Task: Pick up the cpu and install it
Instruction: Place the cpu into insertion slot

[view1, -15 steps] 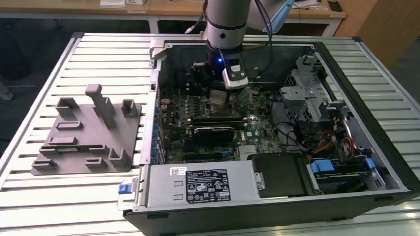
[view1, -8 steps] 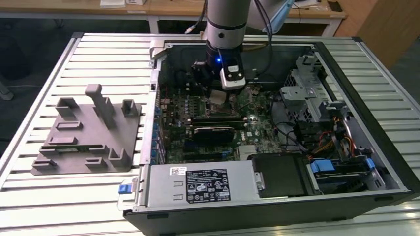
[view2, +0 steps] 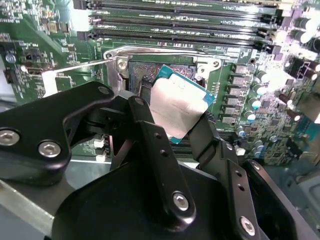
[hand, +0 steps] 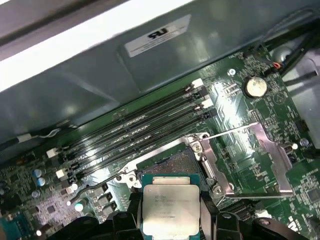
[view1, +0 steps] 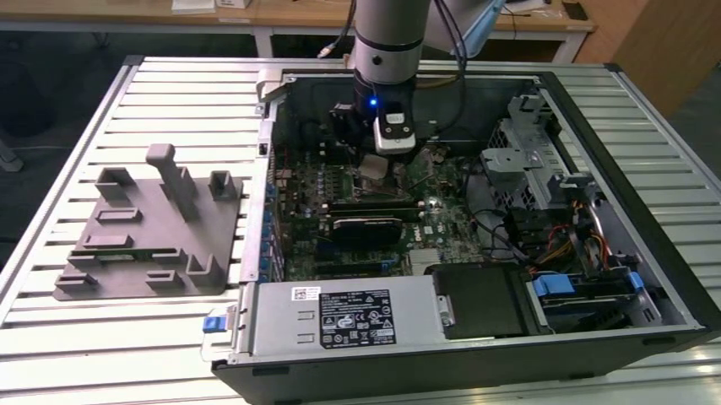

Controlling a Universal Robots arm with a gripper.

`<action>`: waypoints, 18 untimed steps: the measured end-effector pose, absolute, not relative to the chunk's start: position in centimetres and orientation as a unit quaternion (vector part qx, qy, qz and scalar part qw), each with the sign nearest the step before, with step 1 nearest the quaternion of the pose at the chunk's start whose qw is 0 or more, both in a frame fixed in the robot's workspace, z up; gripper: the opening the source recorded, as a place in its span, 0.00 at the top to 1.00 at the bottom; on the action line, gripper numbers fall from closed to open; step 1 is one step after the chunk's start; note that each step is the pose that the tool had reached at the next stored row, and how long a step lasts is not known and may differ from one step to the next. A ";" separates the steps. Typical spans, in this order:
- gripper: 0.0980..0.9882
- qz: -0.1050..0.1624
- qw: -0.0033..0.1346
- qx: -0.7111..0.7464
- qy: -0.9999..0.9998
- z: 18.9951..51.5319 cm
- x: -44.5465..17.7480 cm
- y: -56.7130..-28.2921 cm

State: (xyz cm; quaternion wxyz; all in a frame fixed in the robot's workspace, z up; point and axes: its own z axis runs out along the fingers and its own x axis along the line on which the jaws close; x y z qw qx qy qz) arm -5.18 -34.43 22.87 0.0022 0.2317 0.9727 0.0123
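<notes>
Claw [view2: 172, 122] pinching cpu [view2: 177, 102] by two opposite edges, pale metal top facing both wrist cameras. Exterior view: work sits upper centre of frame, inside computer case [view1: 667, 278], over motherboard [view1: 445, 224]. Key relation: open socket [hand: 172, 165] lies straight beyond cpu, very near; touching or apart, cannot tell. Retention plate [hand: 245, 160] swung open beside socket. Cpu square, no long axis; edges look skewed to socket frame in second wrist view. Writing: faint print on cpu top, white label on power supply [view1: 338, 316], lower centre of exterior view; left unread.
</notes>
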 end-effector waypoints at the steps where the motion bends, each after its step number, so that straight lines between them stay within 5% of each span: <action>1: 0.50 0.012 0.002 0.237 0.971 22.9 -5.2 -34.4; 18: 0.50 0.012 0.004 0.345 0.939 22.8 -5.2 -34.4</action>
